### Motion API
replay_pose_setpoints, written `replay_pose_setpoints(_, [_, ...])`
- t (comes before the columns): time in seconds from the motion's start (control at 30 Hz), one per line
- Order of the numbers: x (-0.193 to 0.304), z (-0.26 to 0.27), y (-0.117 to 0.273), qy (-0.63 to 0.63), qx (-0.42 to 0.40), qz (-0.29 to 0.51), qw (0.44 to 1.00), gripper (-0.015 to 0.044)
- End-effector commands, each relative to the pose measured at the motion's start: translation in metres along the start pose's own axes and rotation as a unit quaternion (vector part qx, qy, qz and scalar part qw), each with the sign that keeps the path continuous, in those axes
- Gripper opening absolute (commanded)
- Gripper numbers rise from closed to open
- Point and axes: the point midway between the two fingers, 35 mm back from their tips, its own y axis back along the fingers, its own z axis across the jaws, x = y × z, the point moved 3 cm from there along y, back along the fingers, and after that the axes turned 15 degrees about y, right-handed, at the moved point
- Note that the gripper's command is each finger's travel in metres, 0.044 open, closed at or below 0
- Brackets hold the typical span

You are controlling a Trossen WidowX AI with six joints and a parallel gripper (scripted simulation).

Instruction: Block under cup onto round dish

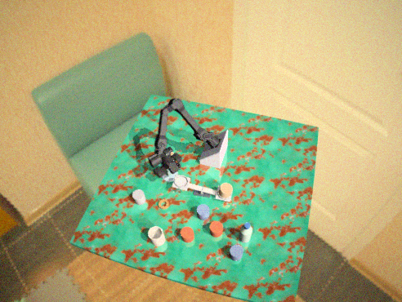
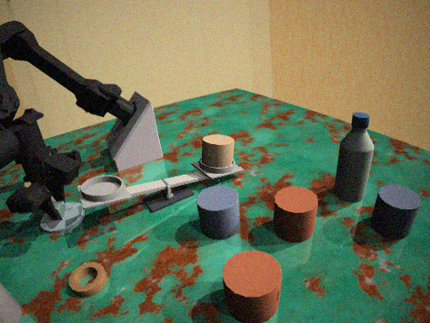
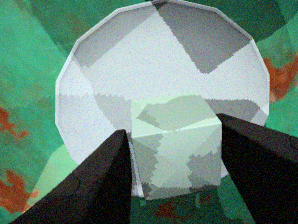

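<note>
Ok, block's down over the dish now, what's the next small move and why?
Probably open the fingers the rest of the way, then lift straight up. In the wrist view the pale block sits on the round dish with the gripper fingers close beside it, only just parting. Lifting early could drag it off. The remaining cup stands well away.

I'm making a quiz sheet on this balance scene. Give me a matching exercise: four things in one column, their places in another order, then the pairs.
Things:
1. pale block
2. tan cup
3. tan ring
4. green bottle

Places:
A. flat on the table, near the front edge in the exterior view
B. on one end pan of the balance
C. on the round dish, between the hand's fingers
D. upright beside a dark blue cylinder

Pairs: 1-C, 2-B, 3-A, 4-D
</note>
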Motion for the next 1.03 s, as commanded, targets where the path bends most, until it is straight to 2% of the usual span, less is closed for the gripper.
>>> replay_pose_setpoints(0.0, [0.0, 0.0, 0.0, -0.001, 0.0, 0.001, 1.0, 0.0289])
replay_pose_setpoints(0.2, [0.0, -0.001, 0.009, -0.001, 0.001, -0.001, 1.0, 0.044])
replay_pose_setpoints(0.33, [-0.001, -0.001, 0.055, 0.001, 0.001, -0.003, 1.0, 0.044])
replay_pose_setpoints(0.53, [-0.001, -0.001, 0.06, 0.001, 0.002, -0.004, 1.0, 0.044])
replay_pose_setpoints(0.67, [0.0, 0.001, 0.093, 0.002, 0.005, -0.004, 1.0, 0.044])
replay_pose_setpoints(1.0, [0.0, 0.001, 0.095, 0.002, 0.005, -0.004, 1.0, 0.044])
